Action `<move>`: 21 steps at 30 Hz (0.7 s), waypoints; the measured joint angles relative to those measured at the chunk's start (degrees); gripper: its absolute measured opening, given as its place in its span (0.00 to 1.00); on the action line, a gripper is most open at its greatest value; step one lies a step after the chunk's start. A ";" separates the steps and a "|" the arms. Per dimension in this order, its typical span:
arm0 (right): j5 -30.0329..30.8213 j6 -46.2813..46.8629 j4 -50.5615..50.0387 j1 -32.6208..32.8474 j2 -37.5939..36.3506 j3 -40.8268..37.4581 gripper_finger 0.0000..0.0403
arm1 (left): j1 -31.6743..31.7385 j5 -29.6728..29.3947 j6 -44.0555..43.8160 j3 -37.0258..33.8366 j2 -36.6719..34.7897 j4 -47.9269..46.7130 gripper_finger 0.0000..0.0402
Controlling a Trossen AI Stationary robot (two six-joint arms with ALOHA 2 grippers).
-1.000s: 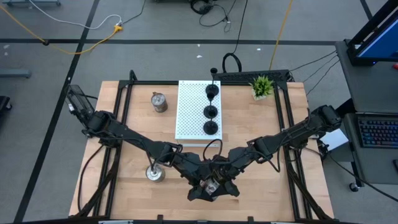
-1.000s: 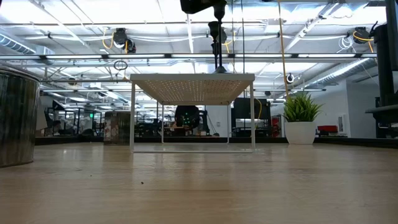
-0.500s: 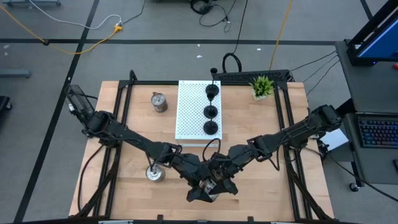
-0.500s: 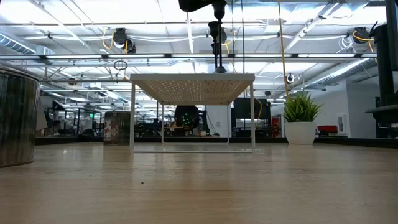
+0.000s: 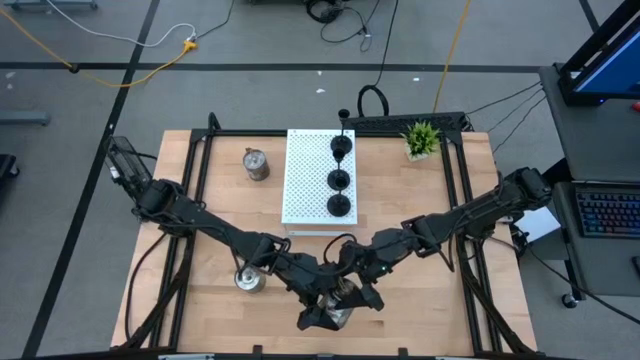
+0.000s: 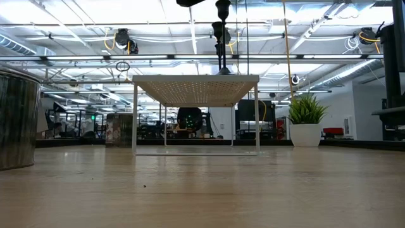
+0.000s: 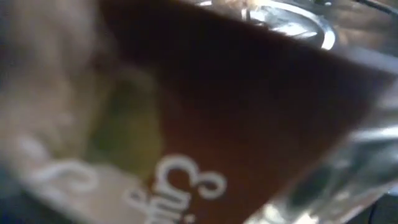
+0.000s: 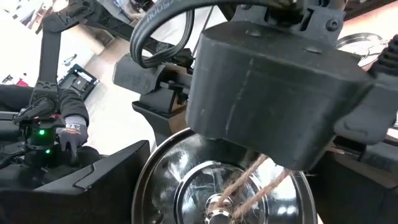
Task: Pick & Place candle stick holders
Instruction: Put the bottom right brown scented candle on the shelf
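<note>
Both grippers meet at six o'clock on the table (image 5: 210,215), near its front edge. The left gripper (image 5: 322,312) and the right gripper (image 5: 352,298) each stand spread wide around one silver holder (image 5: 340,303) between them, its shiny round end showing in the lower middle of the right wrist view (image 8: 217,180) with a bit of twine lying across it; whether either set of fingers actually presses on it cannot be told. The two dark arms run outward from there to nine and three o'clock. A second silver holder (image 5: 248,279) stands just beside the left arm at seven o'clock, and a third silver holder (image 5: 256,164) at eleven o'clock, beside the white board (image 5: 305,180). Three black holders (image 5: 340,178) stand in a row along the board's right side. A small plant (image 5: 421,138) sits at one o'clock.
</note>
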 joint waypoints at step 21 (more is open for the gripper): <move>1.57 0.72 -1.93 0.00 -10.09 -0.11 0.94 | -0.15 -1.90 4.73 0.09 -0.02 7.63 0.91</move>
